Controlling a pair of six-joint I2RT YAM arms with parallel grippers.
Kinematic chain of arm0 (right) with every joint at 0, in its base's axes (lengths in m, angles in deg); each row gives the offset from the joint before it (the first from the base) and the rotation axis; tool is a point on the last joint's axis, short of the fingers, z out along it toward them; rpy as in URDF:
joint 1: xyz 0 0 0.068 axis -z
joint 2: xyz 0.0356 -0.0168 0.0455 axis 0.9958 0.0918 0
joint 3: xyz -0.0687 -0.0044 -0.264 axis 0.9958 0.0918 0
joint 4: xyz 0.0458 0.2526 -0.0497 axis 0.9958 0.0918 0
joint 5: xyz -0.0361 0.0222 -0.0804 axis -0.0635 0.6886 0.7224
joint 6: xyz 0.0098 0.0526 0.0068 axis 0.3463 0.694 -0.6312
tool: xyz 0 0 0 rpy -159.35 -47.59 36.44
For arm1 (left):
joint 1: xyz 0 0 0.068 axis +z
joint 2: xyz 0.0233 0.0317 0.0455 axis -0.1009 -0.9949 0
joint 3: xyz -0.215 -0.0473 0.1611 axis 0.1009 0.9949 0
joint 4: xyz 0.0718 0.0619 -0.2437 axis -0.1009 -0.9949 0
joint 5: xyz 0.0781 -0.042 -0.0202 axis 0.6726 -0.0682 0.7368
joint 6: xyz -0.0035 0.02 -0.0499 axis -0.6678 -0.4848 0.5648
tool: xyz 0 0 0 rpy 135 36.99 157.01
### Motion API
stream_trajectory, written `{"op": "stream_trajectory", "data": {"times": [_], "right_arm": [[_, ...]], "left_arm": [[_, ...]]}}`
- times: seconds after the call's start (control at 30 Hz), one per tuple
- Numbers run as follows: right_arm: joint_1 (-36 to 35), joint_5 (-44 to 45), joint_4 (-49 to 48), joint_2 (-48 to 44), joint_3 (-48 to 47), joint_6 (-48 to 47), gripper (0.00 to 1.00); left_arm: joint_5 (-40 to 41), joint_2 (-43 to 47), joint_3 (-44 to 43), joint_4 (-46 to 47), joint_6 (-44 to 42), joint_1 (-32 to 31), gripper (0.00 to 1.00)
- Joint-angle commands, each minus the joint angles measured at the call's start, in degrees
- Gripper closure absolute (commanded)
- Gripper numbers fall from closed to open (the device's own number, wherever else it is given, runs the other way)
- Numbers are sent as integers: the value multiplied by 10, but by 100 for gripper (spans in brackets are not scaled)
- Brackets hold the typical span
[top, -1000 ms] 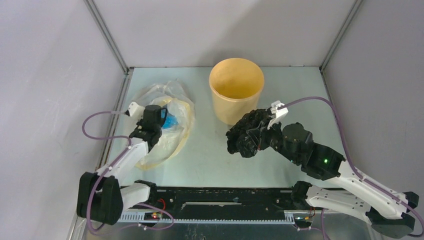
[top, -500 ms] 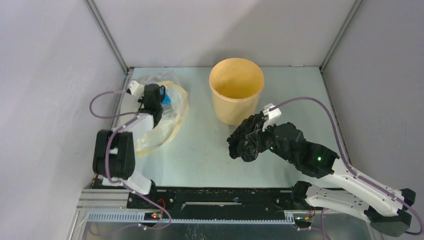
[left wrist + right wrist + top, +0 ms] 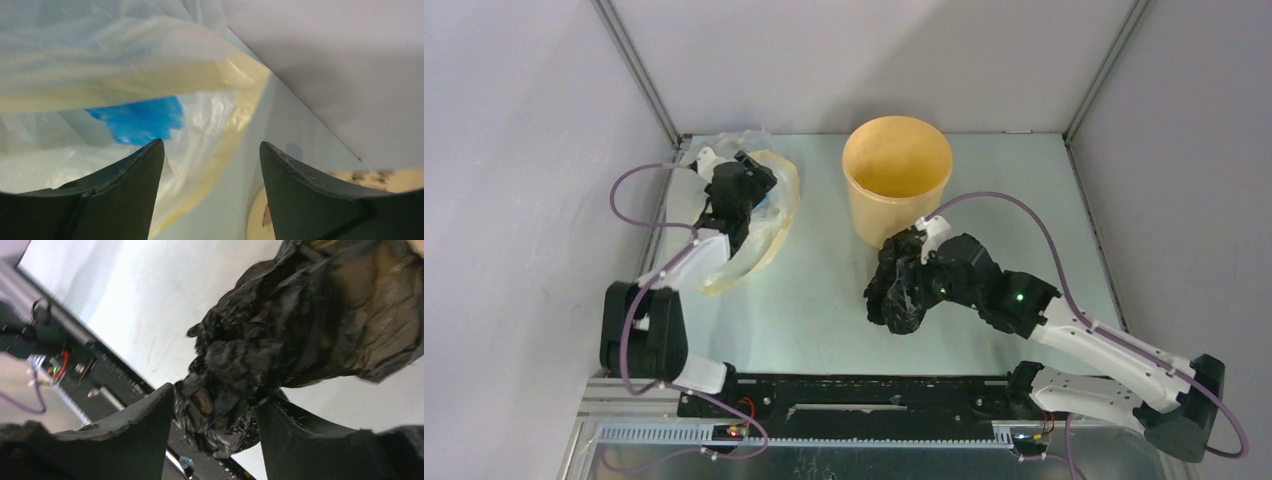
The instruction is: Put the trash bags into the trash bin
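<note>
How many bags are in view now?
2. The black bag is loose in the open right gripper beside the bin; the clear bag lies under the left gripper. Bin looks empty.

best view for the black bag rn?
Right wrist: the black bag fills the frame, crinkles sharp, loose in the open right pincer. Top external shows it small, partly hidden by the right arm. Left wrist misses it.

The left arm (image 3: 686, 270) and the right arm (image 3: 1114, 347) look the same – white plastic links between black joint housings. A thin purple cable (image 3: 989, 194) loops along each one. A small green light (image 3: 1020, 297) glows on the right arm (on a black housing). The fingers (image 3: 125, 200) are dark grey wedges – slightly scuffed.
</note>
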Motion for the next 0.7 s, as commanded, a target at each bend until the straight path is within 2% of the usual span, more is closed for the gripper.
{"op": "stream_trajectory", "data": {"times": [0.0, 0.1, 0.17, 0.33, 0.47, 0.57, 0.67], "right_arm": [[-11, -176, -77, 38, 1, -26, 32], [-26, -172, -80, 39, 1, -34, 23], [-31, -140, -67, 34, 2, -37, 18], [-14, -73, -29, 26, 7, -29, 17], [9, -44, -30, 22, 30, -11, 23], [18, -38, -41, 31, 51, -4, 29], [13, -32, -67, 43, 71, 9, 26]], "left_arm": [[14, 104, 40, -70, -45, -39, 16], [34, 172, 79, -115, -61, -64, 1], [37, 213, 93, -148, -63, -72, 0], [11, 317, 107, -222, -74, -95, 0], [-102, 382, 126, -252, -101, -118, 0], [-183, 409, 154, -253, -102, -135, 7], [-232, 425, 181, -255, -111, -165, 8]]}}
